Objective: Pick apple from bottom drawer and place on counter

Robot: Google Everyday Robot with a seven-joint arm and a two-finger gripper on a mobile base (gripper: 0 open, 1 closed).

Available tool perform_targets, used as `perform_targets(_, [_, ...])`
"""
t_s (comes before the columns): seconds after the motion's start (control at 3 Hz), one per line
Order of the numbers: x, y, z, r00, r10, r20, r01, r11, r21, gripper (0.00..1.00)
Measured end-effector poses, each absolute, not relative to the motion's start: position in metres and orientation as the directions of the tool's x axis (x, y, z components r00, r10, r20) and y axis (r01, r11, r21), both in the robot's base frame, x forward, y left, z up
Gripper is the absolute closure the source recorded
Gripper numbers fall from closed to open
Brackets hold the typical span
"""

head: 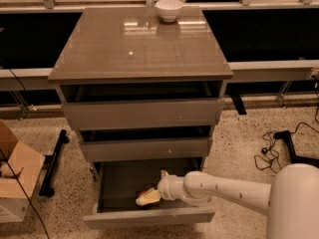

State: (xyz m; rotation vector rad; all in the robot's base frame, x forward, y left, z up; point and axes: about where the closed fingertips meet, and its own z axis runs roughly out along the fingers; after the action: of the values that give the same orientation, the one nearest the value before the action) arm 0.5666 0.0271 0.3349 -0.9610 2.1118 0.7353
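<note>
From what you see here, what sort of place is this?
Probably a robot test lab: speckled floor with loose black cables, a grey-brown three-drawer cabinet, the white arm's gripper inside its open bottom drawer.

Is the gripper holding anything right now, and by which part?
Nothing: the cream gripper is down inside the open grey-brown bottom drawer, and still open.
</note>
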Motion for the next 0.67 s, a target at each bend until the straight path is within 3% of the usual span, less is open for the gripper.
perform_targets(0.67, [0.589,0.029,0.297,-0.504,-0.390,-0.770,-0.747,0.644,0.163,0.00])
